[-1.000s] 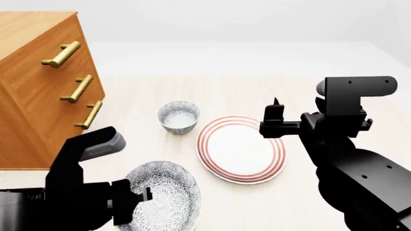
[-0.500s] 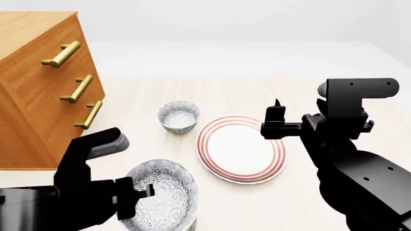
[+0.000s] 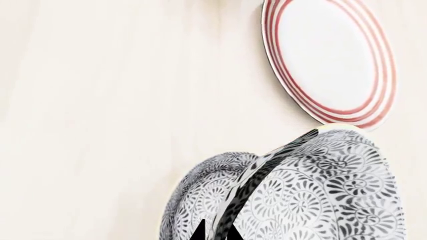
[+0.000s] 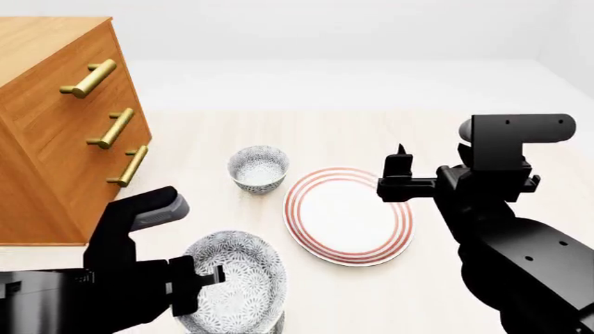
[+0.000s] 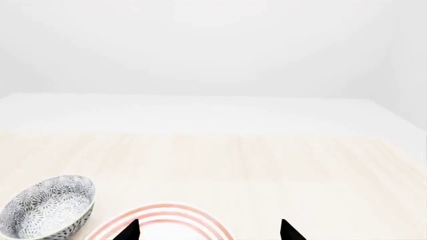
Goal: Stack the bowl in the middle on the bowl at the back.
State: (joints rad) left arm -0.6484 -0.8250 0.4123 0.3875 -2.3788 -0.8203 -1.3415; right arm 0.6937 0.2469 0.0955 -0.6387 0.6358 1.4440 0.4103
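1. Head view: the bowl in the middle, white with a dense grey-blue floral pattern, is tilted and raised at the near edge of the table, with the left gripper clamped on its rim. The bowl at the back stands upright farther away, just beside the red-ringed plate and near the wooden drawer cabinet. The right gripper hovers over the plate's far edge; whether it is spread or clenched cannot be told here.
2. Left wrist view: the held bowl fills the frame's lower part, with another patterned bowl close behind it; the plate lies beyond.
3. Right wrist view: two dark fingertips stand apart, holding nothing, over the plate; the back bowl sits beside it.
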